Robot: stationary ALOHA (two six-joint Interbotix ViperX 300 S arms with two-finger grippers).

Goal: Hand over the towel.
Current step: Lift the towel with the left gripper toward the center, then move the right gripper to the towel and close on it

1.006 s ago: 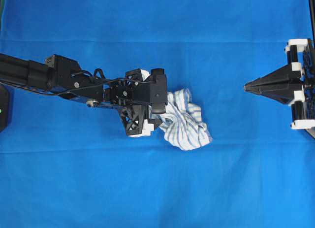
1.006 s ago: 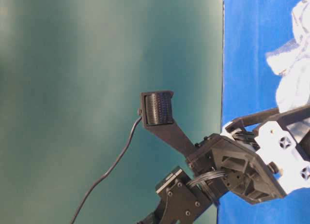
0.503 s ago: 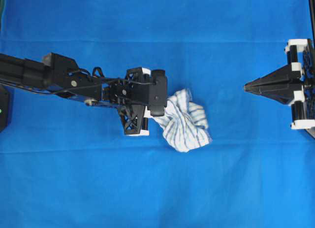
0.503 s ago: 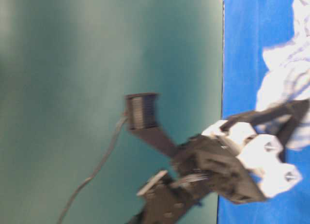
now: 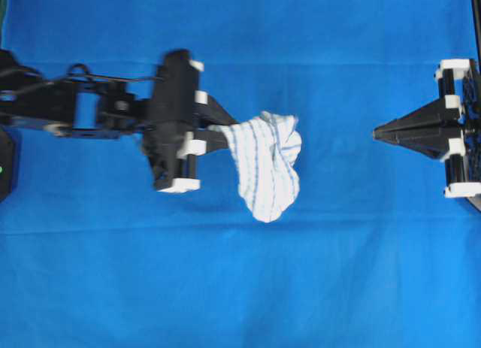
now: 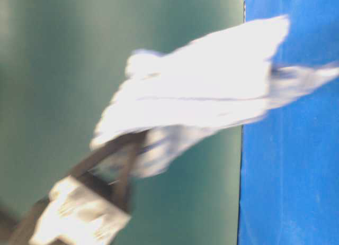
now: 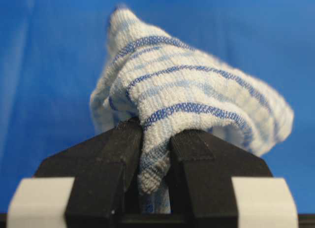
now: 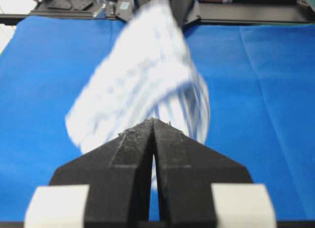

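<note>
The towel [image 5: 267, 164], white with thin blue stripes, hangs off the blue sheet from my left gripper [image 5: 218, 134], near the centre in the overhead view. In the left wrist view a fold of the towel [image 7: 187, 90] is pinched between the shut black fingers of the left gripper [image 7: 156, 134]. My right gripper [image 5: 376, 132] stays at the right edge, shut and empty, pointing at the towel across a gap. From the right wrist the shut right gripper [image 8: 153, 120] has the blurred towel [image 8: 142, 75] ahead of it. The table-level view shows the towel [image 6: 212, 91] as a blur.
A plain blue sheet [image 5: 240, 288] covers the whole table. A dark green backdrop [image 6: 53, 70] fills the left of the table-level view. The left arm's black frame [image 8: 246, 11] runs along the table's far edge in the right wrist view.
The left gripper closed on the towel, then lifted it off the sheet and drew back to the left. The towel now hangs loose. The right gripper has not moved.
</note>
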